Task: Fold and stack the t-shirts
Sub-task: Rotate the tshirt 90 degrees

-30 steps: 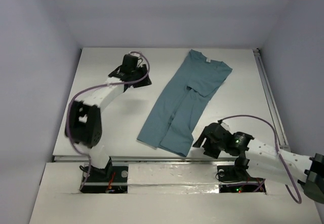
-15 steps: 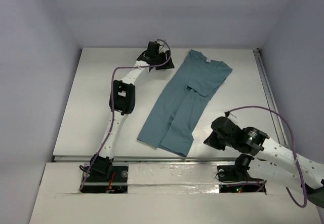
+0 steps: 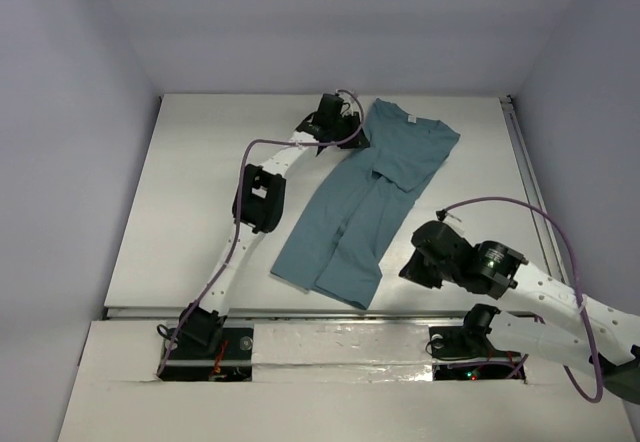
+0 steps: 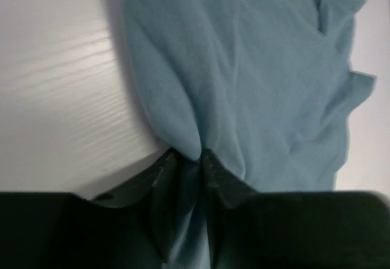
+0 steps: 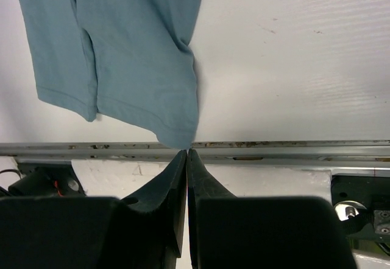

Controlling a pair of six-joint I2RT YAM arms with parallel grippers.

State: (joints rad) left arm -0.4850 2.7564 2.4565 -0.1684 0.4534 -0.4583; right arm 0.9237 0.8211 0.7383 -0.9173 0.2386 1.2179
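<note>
The teal-blue t-shirt point(image 3: 365, 202) lies flat and slanted on the white table, its neck with a small white label point(image 3: 408, 118) at the far right and its hem near the front. My left gripper point(image 3: 350, 134) reaches far across to the shirt's left shoulder edge. In the left wrist view it point(image 4: 195, 156) is shut on a pinched fold of the t-shirt point(image 4: 256, 68). My right gripper point(image 3: 408, 267) hovers just right of the hem. In the right wrist view it point(image 5: 187, 151) is shut with nothing between its fingers, its tips right by the hem corner of the t-shirt point(image 5: 134, 56).
A metal rail point(image 5: 274, 147) runs along the table's near edge, just under the right fingertips. Another rail point(image 3: 535, 202) lines the right side. Grey walls close the table in at left, back and right. Purple cables loop off both arms.
My left arm has swung right along the far edge to the shirt's shoulder and closed on the cloth. My right gripper has shut and shifted slightly by the hem. The shirt has barely moved.
</note>
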